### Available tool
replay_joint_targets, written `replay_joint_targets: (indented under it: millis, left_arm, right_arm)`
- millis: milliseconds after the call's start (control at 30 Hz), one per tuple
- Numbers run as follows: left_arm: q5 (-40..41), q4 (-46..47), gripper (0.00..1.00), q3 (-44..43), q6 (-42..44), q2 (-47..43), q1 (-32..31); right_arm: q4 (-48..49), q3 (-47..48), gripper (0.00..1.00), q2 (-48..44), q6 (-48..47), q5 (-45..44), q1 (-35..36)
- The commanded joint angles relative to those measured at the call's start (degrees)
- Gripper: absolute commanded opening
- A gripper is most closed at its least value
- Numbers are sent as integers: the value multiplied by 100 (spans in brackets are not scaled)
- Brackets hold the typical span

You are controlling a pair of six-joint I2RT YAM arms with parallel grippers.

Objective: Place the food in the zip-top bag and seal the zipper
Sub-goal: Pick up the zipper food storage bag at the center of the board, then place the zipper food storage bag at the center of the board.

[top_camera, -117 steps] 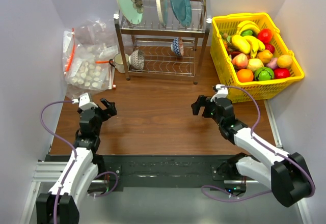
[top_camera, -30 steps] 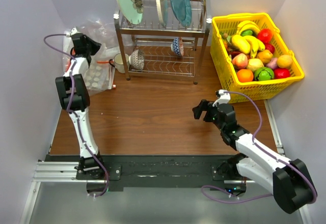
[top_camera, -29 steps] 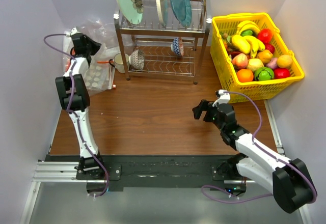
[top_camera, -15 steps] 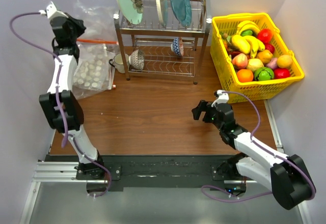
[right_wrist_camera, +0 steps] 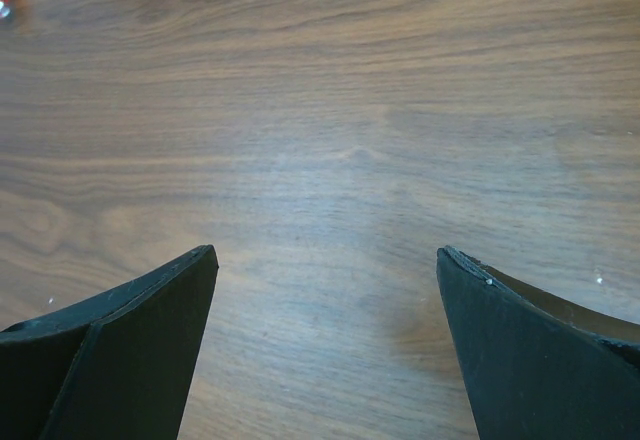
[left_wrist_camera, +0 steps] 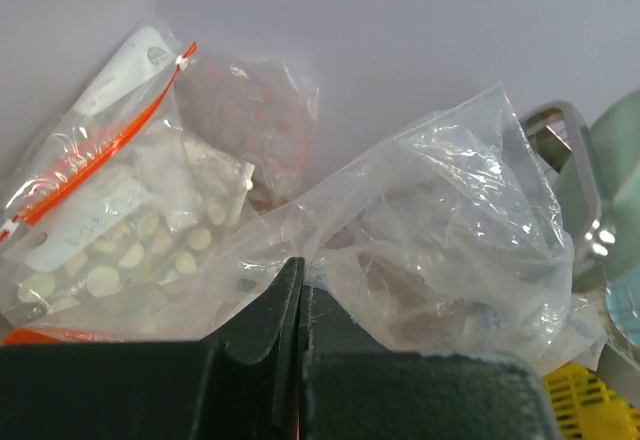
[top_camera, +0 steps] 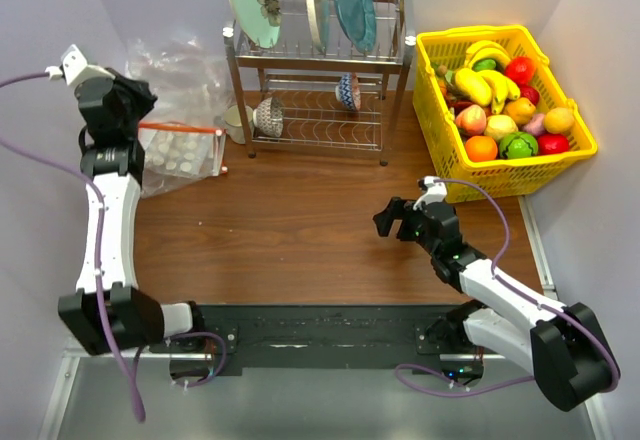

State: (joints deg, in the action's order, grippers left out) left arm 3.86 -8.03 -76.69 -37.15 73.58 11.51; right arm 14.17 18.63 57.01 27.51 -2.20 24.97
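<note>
My left gripper (top_camera: 140, 110) is raised at the far left by the wall, shut on a fold of the clear crinkly zip-top bag (left_wrist_camera: 450, 220). In the left wrist view the jaws (left_wrist_camera: 298, 263) meet on the thin film. The bag's orange-red zipper (top_camera: 180, 128) stretches level from the gripper toward the rack. The food lies in the yellow basket (top_camera: 520, 176) at the back right: an orange (top_camera: 481, 147), a peach-like fruit (top_camera: 500, 125) and a green round one (top_camera: 518, 145). My right gripper (top_camera: 392, 218) hovers open over bare wood (right_wrist_camera: 325, 252), nothing between its fingers.
A bag of small white lumps (top_camera: 178, 157) with its own orange-red strip (left_wrist_camera: 100, 165) lies under the lifted bag. A metal dish rack (top_camera: 320, 110) with plates and bowls stands at the back, a mug (top_camera: 235, 117) beside it. The wooden table (top_camera: 300, 230) spreads between the arms.
The left arm has swung from the bag pile toward the left wall and nearer, dragging the clear bag and its strip along. Its jaws closed fully. The right arm barely moved.
</note>
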Motion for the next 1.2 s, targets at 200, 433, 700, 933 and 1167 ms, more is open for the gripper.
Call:
replay_joint_targets:
  millis: [200,433,700,933,1167]
  left_arm:
    - [-2134,-155,0,1980,-1012,-1503,-174]
    - [-1809,714,0,3659,-1883,-1786,-1756]
    - [-1854,1210,60,4199,-1475,-1251,-2100]
    - [-1651,144,75,3678,-391,-1197,-2196]
    - [-1906,583,76,4293,-196,-1294,-2530]
  right_arm:
    - [-186,474,93,-313,53,878,-1]
    - [-985,782,94,-604,123,1240,-1]
    - [-1743,915,99,-639,158,1309,8]
    - [-1163,773,89,-332,167,2222,-1]
    - [-926,879,80,730,176,2548,95]
